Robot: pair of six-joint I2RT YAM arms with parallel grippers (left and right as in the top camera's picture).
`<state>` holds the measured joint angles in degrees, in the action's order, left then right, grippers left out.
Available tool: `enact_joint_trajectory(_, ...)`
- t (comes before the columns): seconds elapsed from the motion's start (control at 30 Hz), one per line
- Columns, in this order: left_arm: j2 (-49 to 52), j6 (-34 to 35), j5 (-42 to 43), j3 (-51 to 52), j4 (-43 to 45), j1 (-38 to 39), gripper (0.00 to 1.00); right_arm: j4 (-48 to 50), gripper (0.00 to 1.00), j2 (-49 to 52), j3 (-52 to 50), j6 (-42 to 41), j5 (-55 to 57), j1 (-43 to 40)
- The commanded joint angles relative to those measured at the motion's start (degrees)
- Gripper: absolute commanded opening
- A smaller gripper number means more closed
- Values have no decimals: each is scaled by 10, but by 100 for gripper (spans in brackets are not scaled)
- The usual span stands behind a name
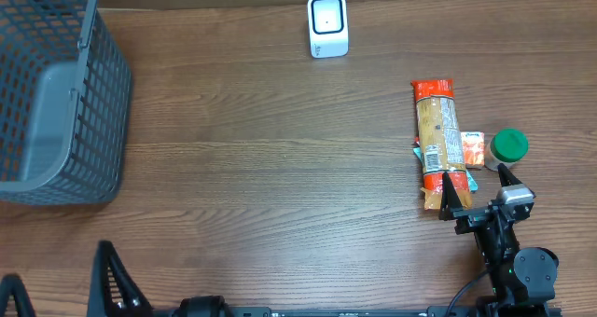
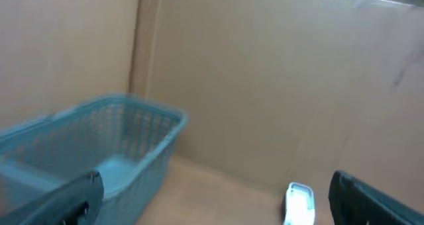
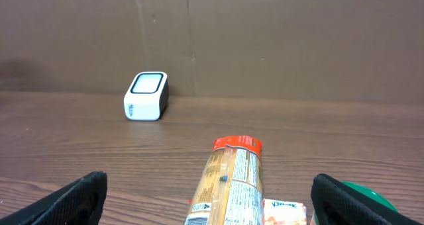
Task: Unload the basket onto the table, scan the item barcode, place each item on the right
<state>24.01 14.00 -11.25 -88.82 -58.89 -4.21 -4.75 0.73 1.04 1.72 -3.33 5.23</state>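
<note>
A long orange-and-red pasta packet (image 1: 437,140) lies on the wooden table at the right, its white barcode label (image 1: 434,156) facing up. The right wrist view shows the same packet (image 3: 232,182) from its near end. My right gripper (image 1: 477,188) hovers just short of that end, open, with nothing between its fingers (image 3: 74,200). The white scanner (image 1: 327,25) stands at the back centre, and it shows as the scanner (image 3: 146,96) and the scanner (image 2: 299,202) in the two wrist views. My left gripper (image 1: 62,282) is open and empty at the front left edge.
A grey mesh basket (image 1: 56,93) fills the back left corner. A small tissue pack (image 1: 473,149) and a green-lidded jar (image 1: 508,146) lie right beside the packet. A cardboard wall (image 3: 265,40) stands behind the table.
</note>
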Motion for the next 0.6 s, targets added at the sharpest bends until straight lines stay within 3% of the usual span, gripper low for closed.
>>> enact_joint_trajectory(0.0, -52, 8, 52, 85, 89, -12, 100, 1, 100, -6, -6, 2, 7, -2)
enact_joint_trajectory(0.3, -174, 8, 98, 338, 414, -33, 100, 1, 100, -6, -6, 2, 7, -2)
enact_joint_trajectory(0.57, -235, 9, 98, 506, 605, -33, 100, 1, 100, -6, -6, 2, 7, -2)
